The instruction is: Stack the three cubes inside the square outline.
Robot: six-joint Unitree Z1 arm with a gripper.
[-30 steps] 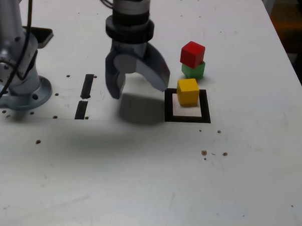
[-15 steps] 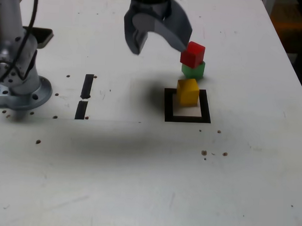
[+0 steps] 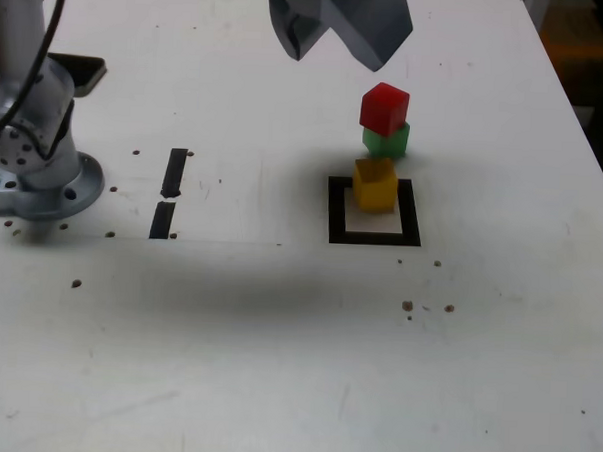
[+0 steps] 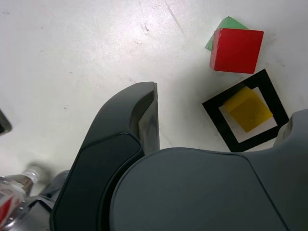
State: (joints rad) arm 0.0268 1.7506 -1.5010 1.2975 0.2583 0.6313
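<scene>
Fingers (image 3: pixel 337 59) stood wide, empty. Red cube (image 3: pixel 385 109) sat on green (image 3: pixel 386 142), beyond square outline (image 3: pixel 411 213); yellow (image 3: pixel 375 185) inside. Next probably needed gripping red from above.

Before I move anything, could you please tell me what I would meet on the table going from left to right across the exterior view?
Robot base → two short black strips → square outline, yellow cube inside it; the red and green cubes overlap its span, so they are left out.
</scene>
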